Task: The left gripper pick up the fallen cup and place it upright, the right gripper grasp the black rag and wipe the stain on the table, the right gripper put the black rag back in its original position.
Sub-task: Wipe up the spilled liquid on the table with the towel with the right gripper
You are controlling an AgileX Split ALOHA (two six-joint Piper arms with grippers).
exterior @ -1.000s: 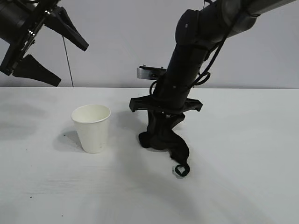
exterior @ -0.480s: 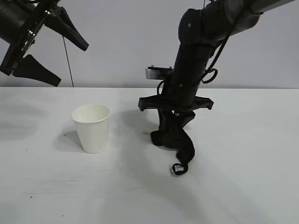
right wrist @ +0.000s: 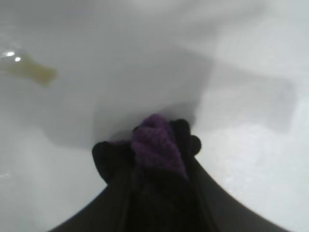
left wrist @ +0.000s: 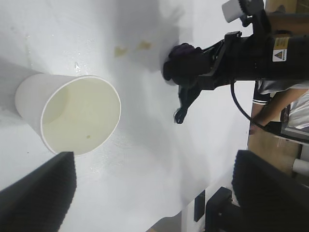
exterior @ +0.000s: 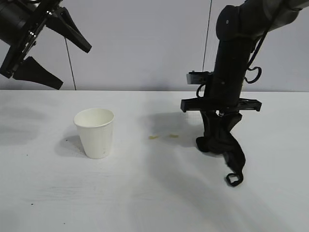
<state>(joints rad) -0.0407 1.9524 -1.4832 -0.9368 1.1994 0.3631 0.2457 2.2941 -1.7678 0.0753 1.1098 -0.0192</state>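
A: Where is the plain white tapered paper cup (exterior: 95, 132)?

B: Upright on the wide white tabletop (exterior: 145, 203), on the left side in the exterior view, mouth up and touching nothing. The left end effector (exterior: 46, 46), a black two-fingered claw with tapering fingers, hangs high above and to the left of it with its fingers spread wide and nothing between them.

A: And the soft black cloth rag (exterior: 223, 142)?

B: Clamped in the right end effector (exterior: 219, 126), the black claw with the looped cable, which points straight down at the right side of the tabletop. The bundle bulges out between its fingers, and the thin looped tail (exterior: 234, 179) trails down to the tabletop.

A: The stain?

B: Small amber-brown blotches (exterior: 161, 137) lie between the cup and the rag, apart from both.
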